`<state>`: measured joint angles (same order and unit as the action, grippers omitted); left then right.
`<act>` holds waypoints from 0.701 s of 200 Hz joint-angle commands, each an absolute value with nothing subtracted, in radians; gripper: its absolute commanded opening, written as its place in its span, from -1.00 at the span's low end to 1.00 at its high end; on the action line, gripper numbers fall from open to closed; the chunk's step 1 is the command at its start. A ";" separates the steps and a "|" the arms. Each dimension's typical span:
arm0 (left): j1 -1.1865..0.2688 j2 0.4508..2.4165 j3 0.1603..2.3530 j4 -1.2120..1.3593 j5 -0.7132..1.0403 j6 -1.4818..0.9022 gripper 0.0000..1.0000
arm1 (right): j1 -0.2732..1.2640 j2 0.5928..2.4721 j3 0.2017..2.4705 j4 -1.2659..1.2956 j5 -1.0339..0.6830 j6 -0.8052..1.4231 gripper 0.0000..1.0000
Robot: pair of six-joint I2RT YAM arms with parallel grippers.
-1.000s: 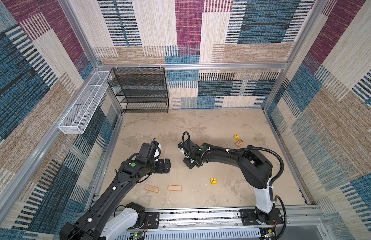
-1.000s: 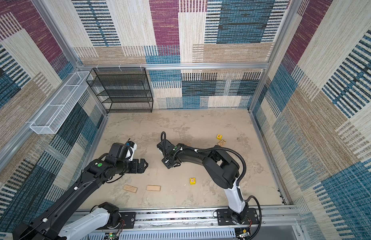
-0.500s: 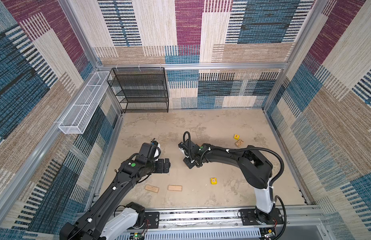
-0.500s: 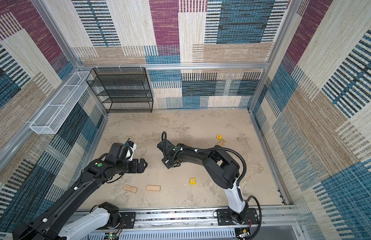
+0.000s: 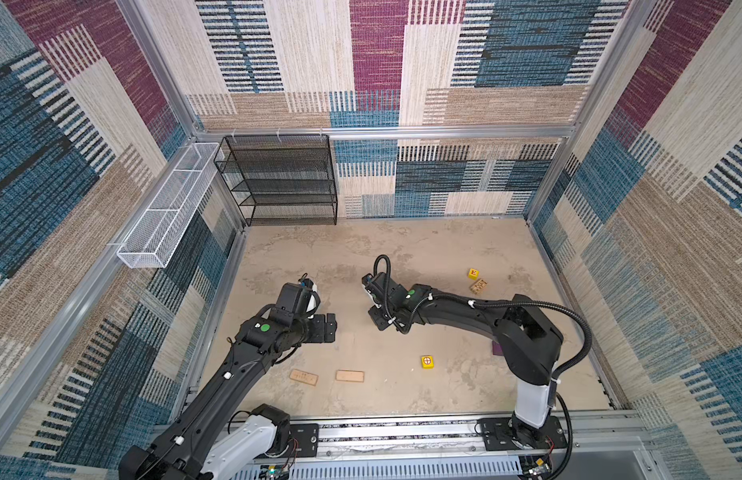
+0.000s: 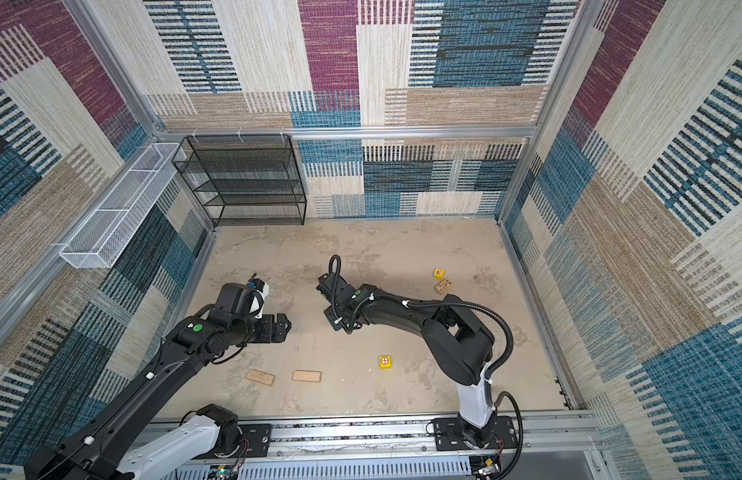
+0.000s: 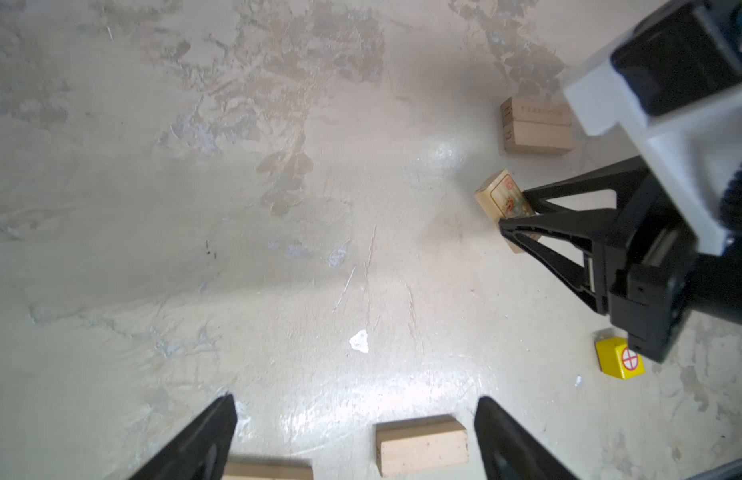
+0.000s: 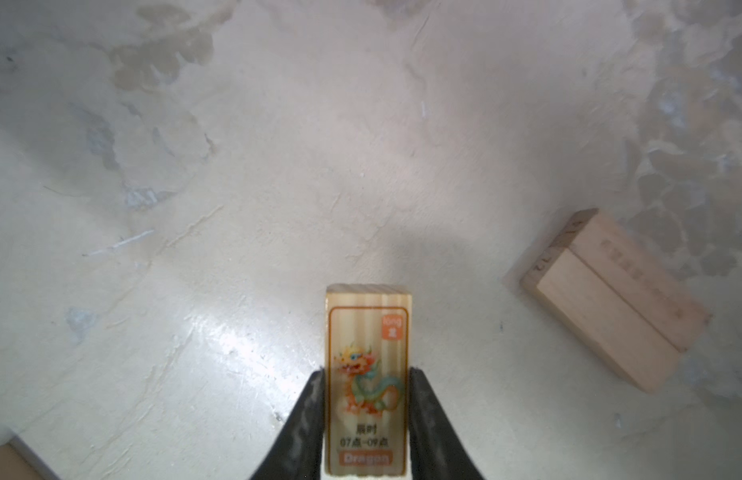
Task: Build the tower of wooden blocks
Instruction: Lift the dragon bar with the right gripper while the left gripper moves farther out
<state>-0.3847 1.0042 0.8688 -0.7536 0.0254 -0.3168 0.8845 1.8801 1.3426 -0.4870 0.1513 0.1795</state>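
R gripper just pinched dragon plank, lower centre | L gripper wide, empty, narrowing slightly | plank prob secured for tower base

matte black left arm and right arm, chunky white link at each base, green dot by each wrist, ribbed black hose along the right one, open-frame black right gripper

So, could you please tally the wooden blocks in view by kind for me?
Tan planks: 6, counting the dragon plank in the right gripper and two seen only in wrist views
Yellow cubes: 2
Purple wedge: 1, mostly behind the right arm
Total: 9
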 commanded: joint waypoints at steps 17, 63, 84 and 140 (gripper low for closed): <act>-0.383 1.103 1.022 -0.708 -0.014 -0.224 0.88 | 0.849 1.787 1.318 -0.395 0.223 0.219 -1.00; -0.383 1.268 1.181 -0.634 0.112 -0.219 0.79 | 0.742 1.670 1.219 -0.343 0.146 0.267 -1.00; -0.385 1.378 1.274 -0.630 0.217 -0.224 0.74 | 0.694 1.612 1.145 -0.315 0.134 0.288 -1.00; -0.428 1.609 1.499 -0.630 0.345 -0.231 0.70 | 0.633 1.469 1.032 -0.272 0.168 0.306 -1.00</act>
<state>-0.4034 1.5566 1.4319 -0.6399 0.2672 -0.2481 0.6449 1.5105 1.0500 -0.3332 0.1501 0.2852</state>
